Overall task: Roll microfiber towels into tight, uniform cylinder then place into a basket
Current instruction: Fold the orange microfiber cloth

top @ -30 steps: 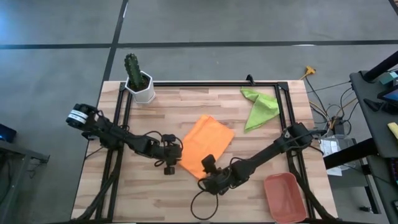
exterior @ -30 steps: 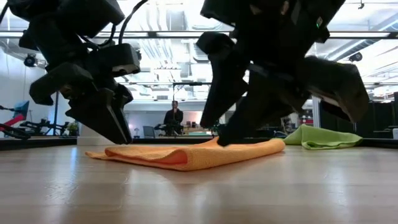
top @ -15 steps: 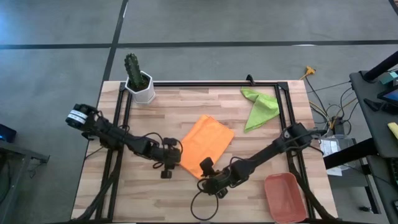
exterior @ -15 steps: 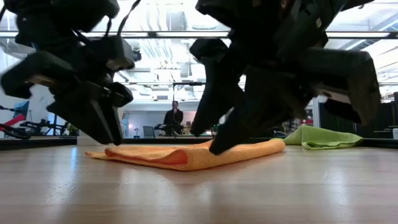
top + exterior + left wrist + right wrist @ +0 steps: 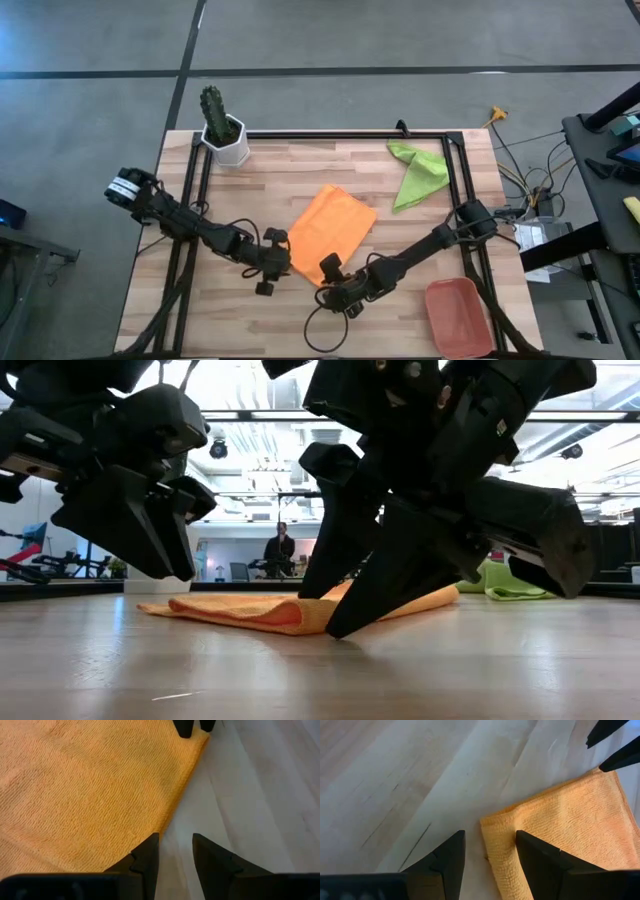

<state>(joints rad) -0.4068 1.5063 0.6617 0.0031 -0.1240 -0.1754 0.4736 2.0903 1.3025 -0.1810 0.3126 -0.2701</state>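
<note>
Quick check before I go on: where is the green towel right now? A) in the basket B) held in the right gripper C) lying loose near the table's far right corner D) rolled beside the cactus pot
C: the green towel lies crumpled near the far right corner, and the basket holds nothing.

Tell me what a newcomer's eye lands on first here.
The bright orange towel, folded flat mid-table, stands out first, with the left gripper and right gripper both open at its near edge, holding nothing. Next come the lime green towel, crumpled at the far right, and the terracotta basket at the near right corner.
</note>
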